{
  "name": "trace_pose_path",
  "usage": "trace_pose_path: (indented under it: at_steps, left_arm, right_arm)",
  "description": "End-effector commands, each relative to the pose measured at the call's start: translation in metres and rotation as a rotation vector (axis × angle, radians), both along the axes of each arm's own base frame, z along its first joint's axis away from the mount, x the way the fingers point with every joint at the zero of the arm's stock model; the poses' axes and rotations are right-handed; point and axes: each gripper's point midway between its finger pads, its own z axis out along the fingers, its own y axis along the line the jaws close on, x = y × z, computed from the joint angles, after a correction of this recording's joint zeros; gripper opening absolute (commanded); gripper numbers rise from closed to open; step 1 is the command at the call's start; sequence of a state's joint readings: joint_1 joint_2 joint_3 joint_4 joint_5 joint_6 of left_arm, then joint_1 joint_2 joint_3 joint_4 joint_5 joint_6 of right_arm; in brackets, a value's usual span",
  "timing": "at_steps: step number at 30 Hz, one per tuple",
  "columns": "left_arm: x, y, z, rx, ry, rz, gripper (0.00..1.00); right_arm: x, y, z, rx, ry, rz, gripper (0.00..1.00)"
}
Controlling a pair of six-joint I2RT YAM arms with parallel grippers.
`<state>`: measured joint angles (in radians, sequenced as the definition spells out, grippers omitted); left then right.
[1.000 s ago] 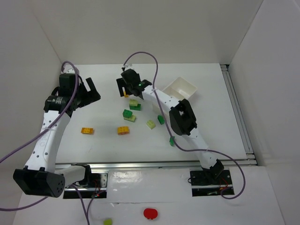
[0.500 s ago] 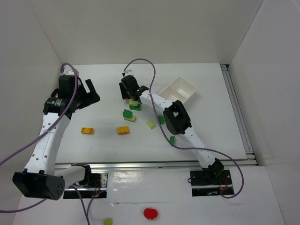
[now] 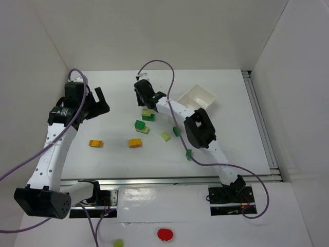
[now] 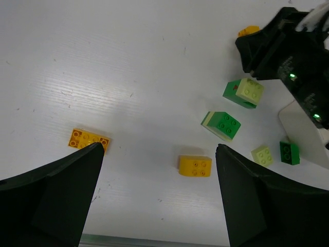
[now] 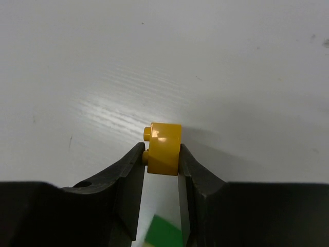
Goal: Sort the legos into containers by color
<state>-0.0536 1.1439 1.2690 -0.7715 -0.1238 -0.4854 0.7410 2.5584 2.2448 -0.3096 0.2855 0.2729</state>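
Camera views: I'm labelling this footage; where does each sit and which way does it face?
Top external: above and behind the bases, looking down on the table; left arm and right arm show.
Left wrist: on the left arm, looking down at loose legos past its open left claw.
Right wrist: faces the table; right claw shut on a small orange-yellow brick.
Shared: top and left wrist both show the flat orange brick.
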Motion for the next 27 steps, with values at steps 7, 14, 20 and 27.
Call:
trace_pose_path:
  at_steps: [7, 14, 20, 27]
  left_arm:
    - [0.003, -0.004, -0.037, -0.001, 0.089, -0.039, 0.99]
    - [0.011, -0.016, -0.053, -0.035, 0.138, -0.062, 0.97]
    - [0.018, -0.021, -0.053, -0.048, 0.142, -0.071, 0.97]
    - [0.017, -0.025, -0.053, -0.055, 0.142, -0.072, 0.95]
  right_arm:
    - [-0.016, -0.179, 0.164, 0.227, -0.135, -0.305, 0.16]
    - [-0.04, -0.293, 0.125, 0.167, -0.024, -0.492, 0.16]
    - [-0.039, -0.309, 0.106, 0.131, 0.009, -0.507, 0.17]
    - [-0.007, -0.326, 0.093, 0.111, -0.02, -0.581, 0.19]
